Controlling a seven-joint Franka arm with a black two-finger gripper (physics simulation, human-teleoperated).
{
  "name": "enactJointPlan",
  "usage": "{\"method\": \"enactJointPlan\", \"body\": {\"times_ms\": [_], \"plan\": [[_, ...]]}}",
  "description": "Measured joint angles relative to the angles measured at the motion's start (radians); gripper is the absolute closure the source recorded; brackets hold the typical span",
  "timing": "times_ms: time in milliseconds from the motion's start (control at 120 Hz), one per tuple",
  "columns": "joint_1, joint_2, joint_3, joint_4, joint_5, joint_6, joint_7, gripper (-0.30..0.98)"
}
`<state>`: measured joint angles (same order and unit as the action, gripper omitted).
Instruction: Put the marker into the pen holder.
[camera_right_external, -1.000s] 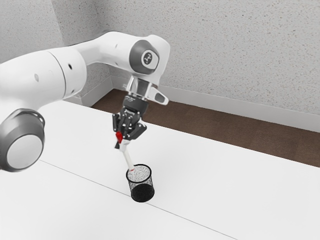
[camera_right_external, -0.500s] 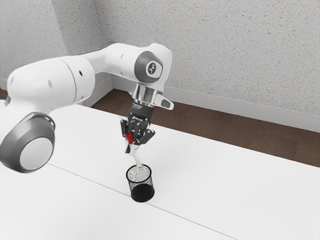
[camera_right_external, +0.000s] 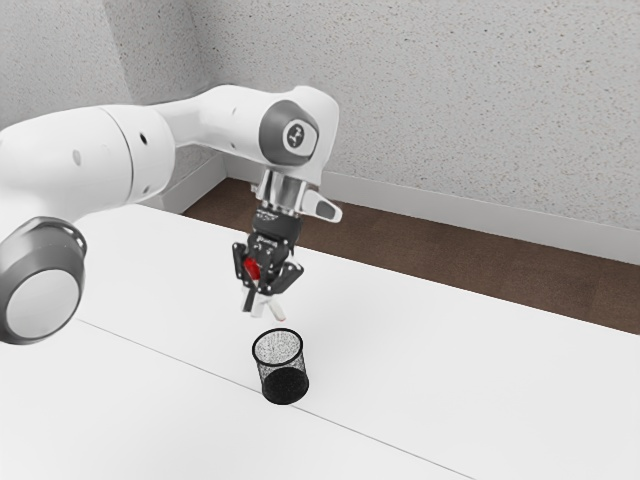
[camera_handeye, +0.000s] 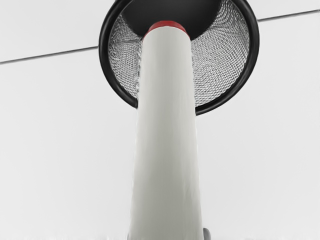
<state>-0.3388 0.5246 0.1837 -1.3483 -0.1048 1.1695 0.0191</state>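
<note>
My gripper (camera_right_external: 258, 301) is above and slightly to the exterior view's left of the pen holder, pointing down and shut on the marker. The white marker (camera_right_external: 276, 309) slants through the grasp, its red end (camera_right_external: 252, 268) up by the hand and its other end just above the holder's rim. The pen holder (camera_right_external: 284, 384), a black mesh cup, stands upright on the table. In the wrist view the marker (camera_handeye: 167, 135) reaches away from the hand, its red-edged tip overlapping the opening of the pen holder (camera_handeye: 254, 45).
The white table (camera_right_external: 450, 370) extends around the holder, with a thin dark seam running across it beside the holder's base. Behind the table's far edge lie a brown floor (camera_right_external: 430, 245) and a speckled wall (camera_right_external: 430, 100).
My hand first moved down and toward the exterior view's right, then back a little toward its left. The marker's far end has risen from the holder's rim and its slant has changed.
</note>
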Motion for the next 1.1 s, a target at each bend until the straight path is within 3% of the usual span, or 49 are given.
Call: {"method": "enactJointPlan", "body": {"times_ms": [617, 1100], "plan": [[-0.027, -0.009, 0.000, -0.077, -0.007, -0.043, -0.023, 0.72], [-0.023, 0.053, 0.000, -0.074, -0.023, 0.034, -0.026, 0.72]]}}
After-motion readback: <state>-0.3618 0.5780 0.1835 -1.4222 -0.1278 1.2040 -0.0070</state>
